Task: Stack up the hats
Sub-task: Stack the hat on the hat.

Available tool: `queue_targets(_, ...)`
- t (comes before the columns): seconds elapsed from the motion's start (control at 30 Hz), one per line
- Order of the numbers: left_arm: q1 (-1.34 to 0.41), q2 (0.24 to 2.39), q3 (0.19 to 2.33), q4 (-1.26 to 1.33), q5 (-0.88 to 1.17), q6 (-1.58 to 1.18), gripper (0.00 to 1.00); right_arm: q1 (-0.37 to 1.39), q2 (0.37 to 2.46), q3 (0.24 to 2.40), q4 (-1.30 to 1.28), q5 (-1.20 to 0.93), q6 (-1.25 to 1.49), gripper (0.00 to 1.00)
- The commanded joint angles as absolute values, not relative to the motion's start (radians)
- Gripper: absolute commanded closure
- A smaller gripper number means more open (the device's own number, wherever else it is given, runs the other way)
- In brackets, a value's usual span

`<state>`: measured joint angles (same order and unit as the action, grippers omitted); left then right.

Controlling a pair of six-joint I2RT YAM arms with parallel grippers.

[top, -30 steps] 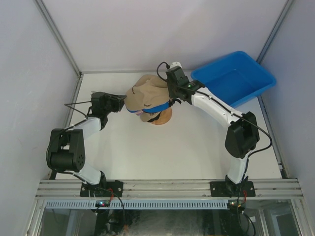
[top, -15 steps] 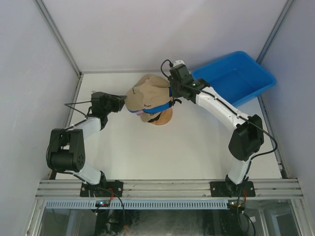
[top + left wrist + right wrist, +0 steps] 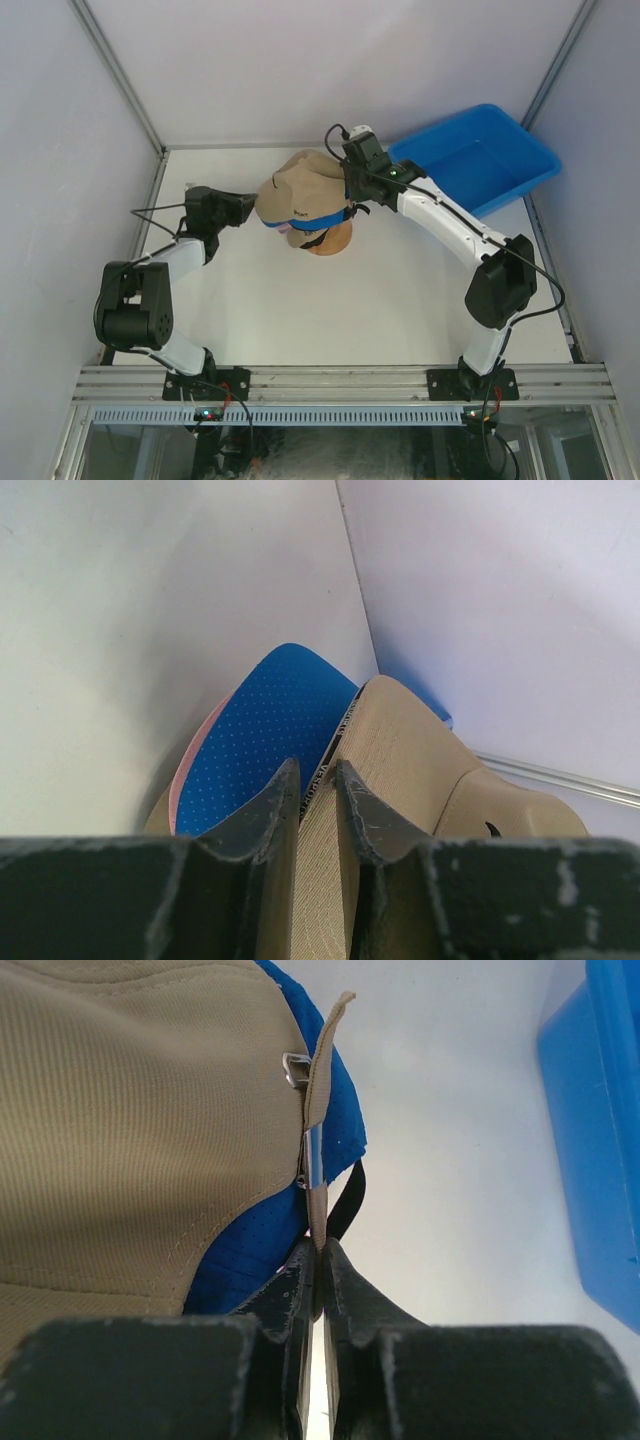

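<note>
A tan hat (image 3: 300,185) tops a pile of hats on a wooden stand (image 3: 328,240). Under it lie a blue hat (image 3: 322,214) and a pink one (image 3: 195,765); a black strap (image 3: 345,1200) hangs below them. My left gripper (image 3: 250,207) meets the pile from the left. Its jaws are shut on the tan hat's brim (image 3: 400,750), beside the blue brim (image 3: 270,740). My right gripper (image 3: 350,190) is at the pile's back right, shut on the tan hat's back strap (image 3: 318,1100), which runs straight into its closed fingertips (image 3: 300,1270).
A blue plastic bin (image 3: 480,155) sits tilted at the back right, close behind my right arm. The white cell walls and a metal frame rail (image 3: 120,80) bound the table at the back and sides.
My right gripper shifted slightly to the back right and closed on the tan strap. My left jaws narrowed on the brim. The tan hat shifted a little.
</note>
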<state>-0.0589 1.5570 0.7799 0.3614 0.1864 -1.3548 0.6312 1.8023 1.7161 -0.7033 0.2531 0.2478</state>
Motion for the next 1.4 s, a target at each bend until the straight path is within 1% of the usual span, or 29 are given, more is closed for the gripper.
queue_targets(0.0,-0.08,1.546,0.835,0.425,0.22,-1.371,0.77,0.644,1.722,1.769,-0.727,0.258,0.247,0.98)
queue_targets(0.37,-0.093,1.531,0.828,0.43,0.181,-1.387,0.79,0.657,1.685,1.777,-0.751,0.273,0.224,0.98)
queue_targets(0.57,-0.097,1.545,0.826,0.431,0.174,-1.387,0.78,0.669,1.661,1.708,-0.74,0.263,0.226,0.97)
queue_targets(0.83,-0.102,1.562,0.841,0.408,0.15,-1.362,0.75,0.701,1.653,1.631,-0.724,0.255,0.238,0.92)
queue_targets(1.1,-0.113,1.59,0.857,0.356,0.126,-1.327,0.7,0.709,1.655,1.568,-0.717,0.256,0.247,0.87)
queue_targets(1.23,-0.116,1.6,0.859,0.356,0.131,-1.323,0.67,0.701,1.651,1.566,-0.718,0.262,0.249,0.8)
queue_targets(1.37,-0.116,1.592,0.861,0.35,0.126,-1.319,0.65,0.692,1.63,1.568,-0.707,0.274,0.249,0.67)
